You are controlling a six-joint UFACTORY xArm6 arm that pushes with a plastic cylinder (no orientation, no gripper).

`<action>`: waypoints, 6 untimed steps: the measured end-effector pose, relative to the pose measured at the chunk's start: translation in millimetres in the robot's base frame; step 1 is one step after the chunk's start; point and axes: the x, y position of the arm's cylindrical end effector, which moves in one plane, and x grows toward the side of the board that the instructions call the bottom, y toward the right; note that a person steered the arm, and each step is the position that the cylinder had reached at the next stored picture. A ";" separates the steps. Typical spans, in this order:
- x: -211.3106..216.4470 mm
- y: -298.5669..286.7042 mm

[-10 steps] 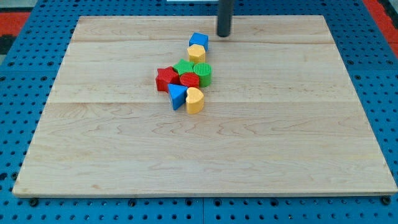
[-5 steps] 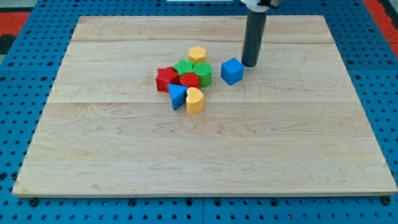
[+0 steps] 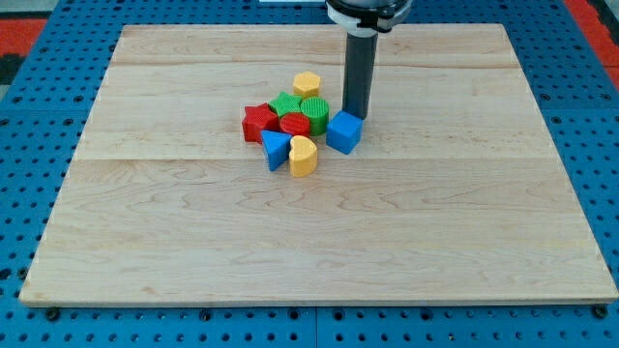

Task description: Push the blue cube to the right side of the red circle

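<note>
The blue cube (image 3: 343, 132) lies on the wooden board, just right of the cluster and touching or nearly touching the green cylinder (image 3: 314, 114). The red circle (image 3: 294, 125) sits in the cluster's middle, left of the cube, with the green cylinder's lower edge between them. My tip (image 3: 356, 115) stands right behind the cube, at its upper right corner, touching it or very close.
The cluster also holds a red star (image 3: 258, 121), a second green block (image 3: 285, 101), a yellow hexagon (image 3: 307, 84), a blue triangle (image 3: 275, 148) and a yellow heart (image 3: 303, 155). The wooden board (image 3: 319, 261) lies on blue pegboard.
The blue cube left the yellow hexagon, went right and down, then was pushed left and down beside the cluster. My tip followed from the view's top, moving down and then left.
</note>
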 end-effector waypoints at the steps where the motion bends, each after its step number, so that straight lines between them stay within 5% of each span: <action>1: 14.8 51.1; 5: 39.9 -17.9; 6: 27.2 10.5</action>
